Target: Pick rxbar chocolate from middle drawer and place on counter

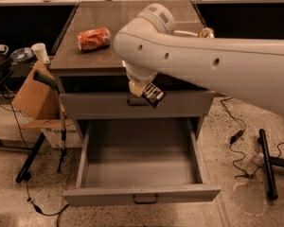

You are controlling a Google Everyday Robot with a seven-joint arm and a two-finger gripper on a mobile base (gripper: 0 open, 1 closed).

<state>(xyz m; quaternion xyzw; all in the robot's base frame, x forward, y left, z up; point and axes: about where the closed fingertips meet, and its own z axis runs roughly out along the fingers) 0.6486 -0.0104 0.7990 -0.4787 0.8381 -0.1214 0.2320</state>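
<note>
The rxbar chocolate (154, 95), a small black bar with pale printing, hangs in the air in front of the closed upper drawer front. My gripper (146, 91) is shut on it, under the white wrist, just below the counter's front edge. The middle drawer (85, 150) is pulled wide open below, and its grey floor is bare. The counter (92, 13) is the grey-brown cabinet top behind the arm. My arm crosses over its right half and hides part of it.
A crushed orange can (93, 38) lies on the counter's left side. A second can (207, 32) peeks out behind the arm at right. A cardboard box (31, 96) and a white cup (39, 51) stand at left. Cables and a black stand leg (267, 164) lie on the floor.
</note>
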